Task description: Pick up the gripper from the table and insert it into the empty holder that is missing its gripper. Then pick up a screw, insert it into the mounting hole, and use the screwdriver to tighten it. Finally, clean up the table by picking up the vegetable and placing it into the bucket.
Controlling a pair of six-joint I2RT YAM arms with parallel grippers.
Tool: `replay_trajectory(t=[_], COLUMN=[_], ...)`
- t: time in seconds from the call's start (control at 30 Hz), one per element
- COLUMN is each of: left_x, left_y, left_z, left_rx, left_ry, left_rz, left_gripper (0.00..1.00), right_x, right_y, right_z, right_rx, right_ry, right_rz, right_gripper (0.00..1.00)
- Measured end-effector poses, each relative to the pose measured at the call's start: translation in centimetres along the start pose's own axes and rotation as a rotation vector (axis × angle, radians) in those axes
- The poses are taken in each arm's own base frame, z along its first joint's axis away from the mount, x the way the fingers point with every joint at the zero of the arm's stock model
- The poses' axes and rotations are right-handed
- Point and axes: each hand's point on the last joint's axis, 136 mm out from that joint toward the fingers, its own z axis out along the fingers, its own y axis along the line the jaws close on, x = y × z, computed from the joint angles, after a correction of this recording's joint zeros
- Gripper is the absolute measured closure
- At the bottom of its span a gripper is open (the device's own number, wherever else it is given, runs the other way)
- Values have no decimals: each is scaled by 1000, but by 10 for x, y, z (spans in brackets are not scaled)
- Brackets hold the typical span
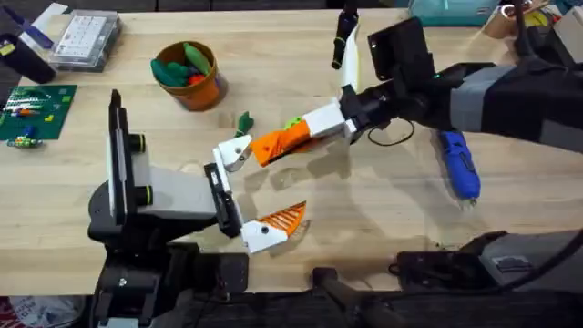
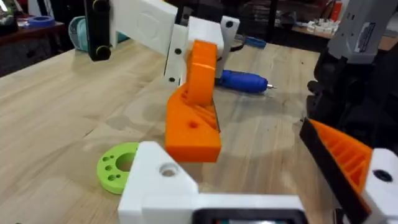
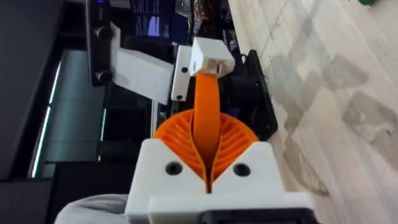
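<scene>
From overhead, the right gripper (image 1: 290, 138) reaches across the middle of the table, its orange ribbed fingers closed around the gripper (image 1: 270, 146), an orange finger piece. The piece's long axis runs along the right arm's reach, and its leading end sits just beside the holder (image 1: 233, 152), the white bracket at the far jaw tip of the left gripper (image 1: 246, 196). The left gripper's jaws stand wide apart, with nothing between them; the near jaw carries its own orange ribbed finger (image 1: 284, 219). The vegetable (image 1: 244, 121) lies just beyond the holder, the bucket (image 1: 189, 76) farther off past it, and the screwdriver (image 1: 459, 165) lies well out to the side of the right gripper, under the right arm.

In the left wrist view, the holder (image 2: 163, 180) shows a round hole in its top face. The gripper (image 2: 194, 118) stands above it, tilted, broad end low and close to the bracket, narrow end up in the right gripper's orange fingers (image 2: 211, 34). A lime-green ring (image 2: 118, 167) lies beside the holder, and the screwdriver (image 2: 244, 81) lies behind.

In the right wrist view, the fingers (image 3: 233, 140) pinch the gripper (image 3: 206, 115) between the pads, its long axis pointing straight out from them toward the white holder (image 3: 210, 57).
</scene>
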Motion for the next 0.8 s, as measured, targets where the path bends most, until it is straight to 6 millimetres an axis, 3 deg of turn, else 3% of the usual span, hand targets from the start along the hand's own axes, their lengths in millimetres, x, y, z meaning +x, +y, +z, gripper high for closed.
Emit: replay_trajectory(t=[0.33,0.8], left_x=[0,-1], left_y=[2,6], left_z=[0,-1], left_rx=[-9,-34], left_ry=[0,-1], left_rz=[1,3], left_gripper=[11,11], right_x=[-6,-12], right_y=[-15,-5], right_z=[5,13], right_rx=[-2,-24], right_ry=[4,11], right_rz=[49,30], right_gripper=[993,994])
